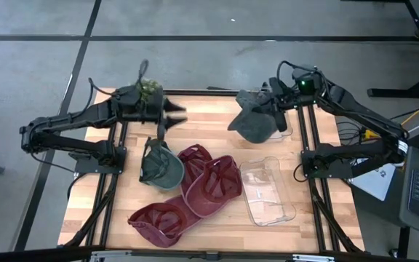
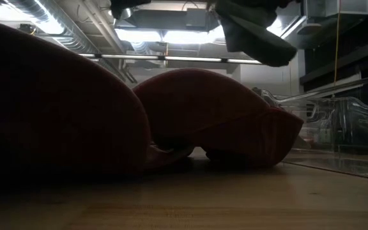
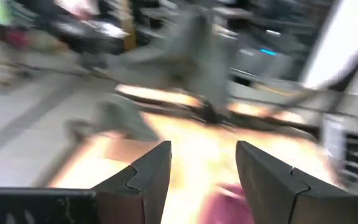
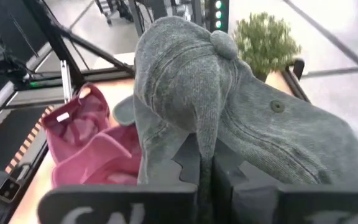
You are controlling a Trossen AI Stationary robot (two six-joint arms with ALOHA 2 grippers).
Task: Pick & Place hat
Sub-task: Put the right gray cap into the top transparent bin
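While the right claw grips a grey hat, the left claw gapes above the wooden table

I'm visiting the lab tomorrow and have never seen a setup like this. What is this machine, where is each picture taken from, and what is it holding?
It is a robot with two dark arms at a wooden table. One picture looks straight down from above, one looks level across the tabletop, and two come from cameras on the arms' wrists.

On the table lie a green cap, three maroon caps and a clear plastic bin.

The right pincer is shut on a grey cap, holding it in the air near the table's far edge. The left pincer is open and empty, above the table's far left part.
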